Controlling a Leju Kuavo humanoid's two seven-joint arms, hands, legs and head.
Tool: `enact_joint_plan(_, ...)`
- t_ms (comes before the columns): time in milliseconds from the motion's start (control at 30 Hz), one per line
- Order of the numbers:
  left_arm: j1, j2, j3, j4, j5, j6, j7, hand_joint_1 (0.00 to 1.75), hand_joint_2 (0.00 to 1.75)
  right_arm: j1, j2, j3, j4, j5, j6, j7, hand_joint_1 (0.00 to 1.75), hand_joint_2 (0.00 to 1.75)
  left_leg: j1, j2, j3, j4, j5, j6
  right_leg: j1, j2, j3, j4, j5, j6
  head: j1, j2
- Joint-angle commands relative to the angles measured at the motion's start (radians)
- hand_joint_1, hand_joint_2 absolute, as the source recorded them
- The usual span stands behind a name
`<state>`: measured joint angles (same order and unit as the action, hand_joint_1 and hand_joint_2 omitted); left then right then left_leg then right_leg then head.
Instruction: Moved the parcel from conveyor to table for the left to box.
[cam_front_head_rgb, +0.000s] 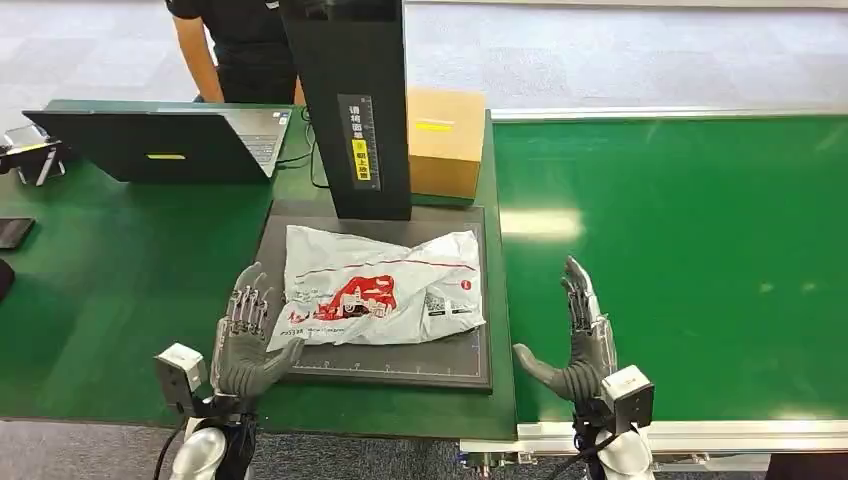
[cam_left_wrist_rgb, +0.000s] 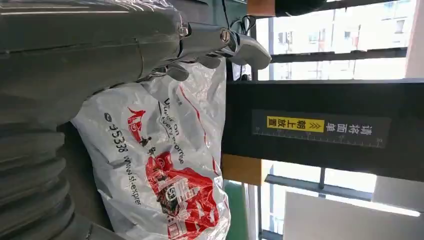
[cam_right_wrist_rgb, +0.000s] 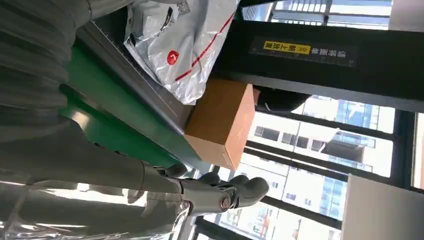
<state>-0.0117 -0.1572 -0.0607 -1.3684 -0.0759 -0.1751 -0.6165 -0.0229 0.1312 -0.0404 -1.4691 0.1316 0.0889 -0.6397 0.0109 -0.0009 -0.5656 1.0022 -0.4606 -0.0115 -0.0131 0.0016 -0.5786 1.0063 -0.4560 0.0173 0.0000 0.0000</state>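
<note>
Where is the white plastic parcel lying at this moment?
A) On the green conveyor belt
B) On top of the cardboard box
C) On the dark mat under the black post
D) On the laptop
C: the head view shows the white parcel lying flat on the dark mat just in front of the black post, with the left hand at its edge and the green conveyor belt bare.

The right hand (cam_right_wrist_rgb: 150, 185) holds nothing, fingers (cam_right_wrist_rgb: 245, 187) apart. The parcel (cam_right_wrist_rgb: 185, 45) lies on a dark mat (cam_right_wrist_rgb: 145, 85). A cardboard box (cam_right_wrist_rgb: 225, 122) stands just beside it.
</note>
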Motion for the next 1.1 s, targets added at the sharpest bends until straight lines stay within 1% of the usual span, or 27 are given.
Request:
enact_joint_plan(33, -0.023, 0.001, 0.006, 0.031, -0.003, -0.004, 0.007, 0.00, 1.75, 0.001, 0.013, -0.031, 0.022, 0.002, -0.005, -0.012, 0.00, 1.75, 0.000, -0.001, 0.003, -0.002, 0.000, 0.000, 0.001, -0.002, 0.003, -0.002, 0.000, -0.001, 0.000, 0.000)
enact_joint_plan(700, -0.019, 0.001, 0.006, 0.031, -0.003, -0.004, 0.006, 0.00, 1.75, 0.000, 0.015, -0.029, 0.025, 0.002, -0.005, -0.012, 0.00, 1.75, 0.000, -0.001, 0.002, -0.002, 0.000, 0.000, 0.000, -0.001, 0.002, -0.002, 0.000, -0.001, 0.000, 0.000)
enact_joint_plan(800, -0.021, 0.012, -0.014, 0.027, -0.029, -0.009, 0.007, 0.00, 1.75, -0.005, 0.013, -0.029, 0.027, 0.002, -0.004, -0.012, 0.00, 1.75, 0.000, -0.001, 0.003, -0.002, 0.000, 0.000, 0.000, -0.001, 0.003, -0.002, 0.000, -0.001, 0.000, 0.000)
enact_joint_plan(900, -0.030, 0.029, -0.064, 0.023, -0.151, 0.038, 0.004, 0.00, 1.75, -0.011, 0.011, -0.028, 0.030, 0.003, 0.001, -0.011, 0.00, 1.75, 0.000, -0.001, 0.002, -0.001, 0.000, 0.000, 0.000, -0.001, 0.002, -0.001, 0.000, -0.001, 0.000, 0.000)
enact_joint_plan(1100, -0.046, 0.030, -0.123, 0.024, -0.330, 0.155, 0.012, 0.00, 1.75, -0.019, 0.014, -0.028, 0.039, 0.006, 0.009, -0.010, 0.00, 1.75, 0.000, -0.002, 0.002, -0.001, 0.000, 0.000, 0.000, -0.002, 0.003, -0.001, 0.000, -0.001, 0.000, 0.000)
